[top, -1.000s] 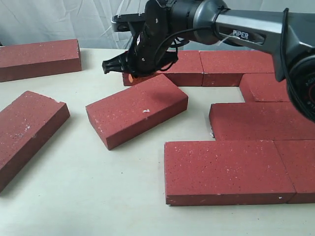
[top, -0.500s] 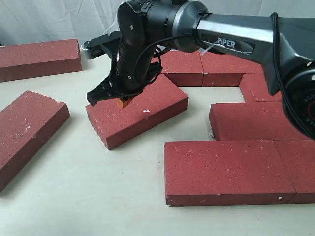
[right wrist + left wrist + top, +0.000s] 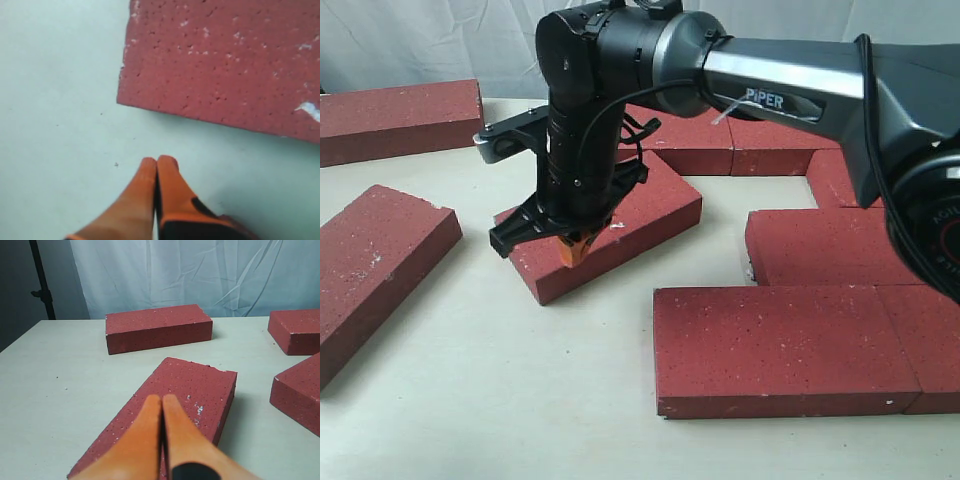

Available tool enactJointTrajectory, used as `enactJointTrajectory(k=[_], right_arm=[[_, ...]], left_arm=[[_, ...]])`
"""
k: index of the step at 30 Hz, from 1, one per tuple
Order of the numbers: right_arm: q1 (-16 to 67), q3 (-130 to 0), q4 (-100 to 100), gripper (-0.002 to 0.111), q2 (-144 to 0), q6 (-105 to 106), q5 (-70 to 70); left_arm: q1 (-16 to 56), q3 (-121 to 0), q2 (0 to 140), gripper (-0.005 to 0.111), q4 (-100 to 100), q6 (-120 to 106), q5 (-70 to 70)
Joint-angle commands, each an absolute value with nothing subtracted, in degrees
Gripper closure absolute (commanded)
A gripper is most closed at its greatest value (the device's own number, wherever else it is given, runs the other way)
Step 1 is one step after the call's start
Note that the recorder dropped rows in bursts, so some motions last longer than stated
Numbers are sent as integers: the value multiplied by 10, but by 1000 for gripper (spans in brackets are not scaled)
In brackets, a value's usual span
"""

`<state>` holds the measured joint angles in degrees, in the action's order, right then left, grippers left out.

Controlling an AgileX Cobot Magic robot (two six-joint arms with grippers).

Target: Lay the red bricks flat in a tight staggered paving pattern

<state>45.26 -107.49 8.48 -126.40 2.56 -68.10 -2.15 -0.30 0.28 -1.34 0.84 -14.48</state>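
Right wrist view: right gripper point(image 3: 157, 164) tips pressed together beside the red brick point(image 3: 225, 65); heavy, stiff, gritty I reckon; shove its side, don't pinch.

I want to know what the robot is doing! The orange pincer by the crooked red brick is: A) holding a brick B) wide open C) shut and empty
C: the right pincer has its orange tips pressed together with nothing between them, just beside the speckled dark-red rectangular paving brick.
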Motion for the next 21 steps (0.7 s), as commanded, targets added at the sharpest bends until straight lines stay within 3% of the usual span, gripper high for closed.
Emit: enactJointTrajectory(k=[1, 21], right_arm=[[454, -1076, 109, 109, -1259, 30, -700], [454, -1076, 121, 109, -1320, 15, -671]], left_arm=[[-21, 0, 0, 107, -15, 11, -137], [-21, 0, 0, 107, -15, 11, -137]])
